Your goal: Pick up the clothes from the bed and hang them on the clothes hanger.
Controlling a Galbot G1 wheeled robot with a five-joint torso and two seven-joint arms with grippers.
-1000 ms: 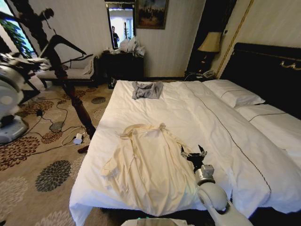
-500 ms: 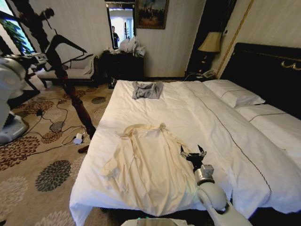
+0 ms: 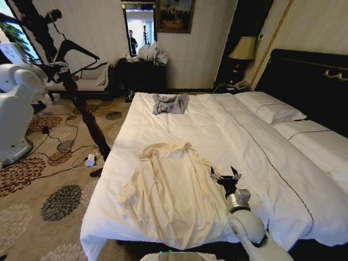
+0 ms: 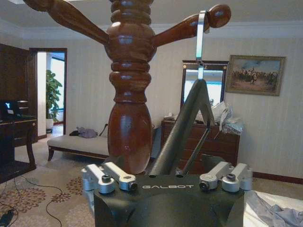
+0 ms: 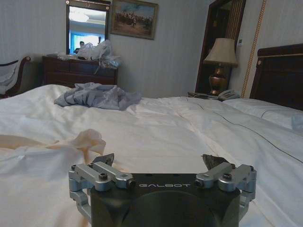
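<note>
The clothes, a cream collared shirt (image 3: 168, 190), lie flat on the near half of the bed (image 3: 217, 125); the shirt's collar (image 5: 85, 139) rises ahead and to the left of my right gripper. My right gripper (image 3: 225, 176) is held open above the sheet beside the shirt's right sleeve, holding nothing. The black clothes hanger (image 3: 81, 50) hangs by its silver hook (image 4: 200, 38) from a peg of the wooden coat stand (image 4: 129, 94). My left gripper (image 3: 57, 66) is raised at the stand, open, with the hanger's sloping arm (image 4: 184, 123) running down between its fingers.
A small grey garment (image 3: 170, 103) lies at the far end of the bed. White pillows (image 3: 269, 109) lean by the black headboard (image 3: 310, 81). A lamp (image 5: 220, 59) stands on the nightstand. Cables (image 3: 65, 147) trail over the patterned carpet around the stand's base.
My left arm has swung toward the coat stand, bringing its gripper up to the hanger. The right gripper has shifted only slightly above the sheet; the shirt lies unchanged.
</note>
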